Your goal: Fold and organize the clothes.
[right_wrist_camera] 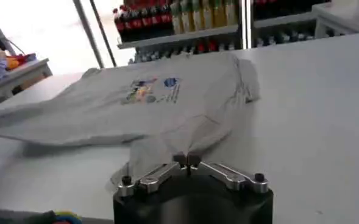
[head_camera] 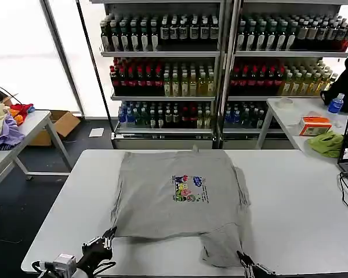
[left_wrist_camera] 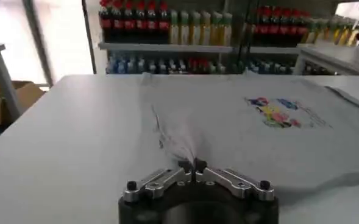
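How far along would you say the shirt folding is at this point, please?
Early. Done: the grey shirt lies print-up on the white table. In hand: the left hand and right hand each pinch its near edge. Left: nearly all the folding.

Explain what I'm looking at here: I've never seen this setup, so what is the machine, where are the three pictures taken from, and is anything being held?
This is a two-armed robot at a white table. One picture comes from a camera on its head, looking down; the other two come from cameras on its wrists.

A light grey shirt with a small multicoloured print lies spread on the table.

The left gripper is shut on a bunched bit of the shirt's edge at the near left corner. The right gripper is shut on the cloth at the near right, where a flap hangs towards the table edge.

Shelves of bottles stand behind.
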